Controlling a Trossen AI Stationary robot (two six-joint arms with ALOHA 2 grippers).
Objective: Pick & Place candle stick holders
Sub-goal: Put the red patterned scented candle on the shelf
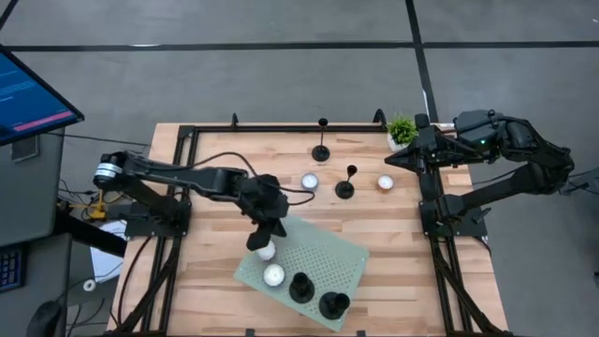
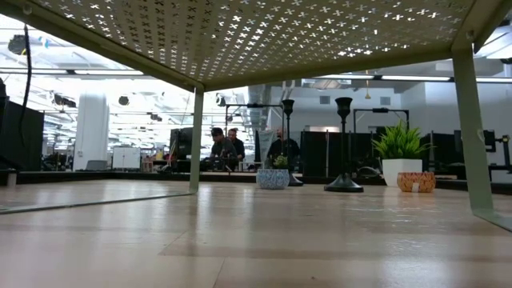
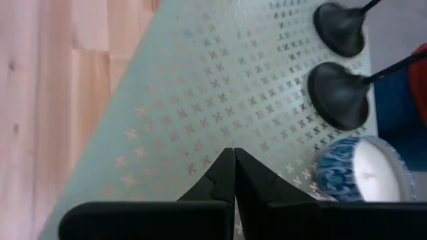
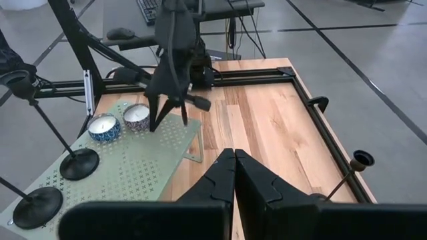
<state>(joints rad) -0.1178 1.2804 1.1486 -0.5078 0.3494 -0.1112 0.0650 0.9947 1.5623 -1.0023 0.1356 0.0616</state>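
Left gripper (image 1: 263,236) over pale-green perforated tray (image 1: 342,255), fingers pressed together, holding nothing; two tealights (image 1: 270,263) on tray just beside it. Two candle stick holders (image 1: 317,297) stand on tray's near end. Two more candle stick holders (image 1: 334,168) upright on table (image 1: 393,234) farther back, well apart from tray. Right gripper (image 1: 395,159) parked at table's far right edge near small plant (image 1: 401,129), fingers together, empty.
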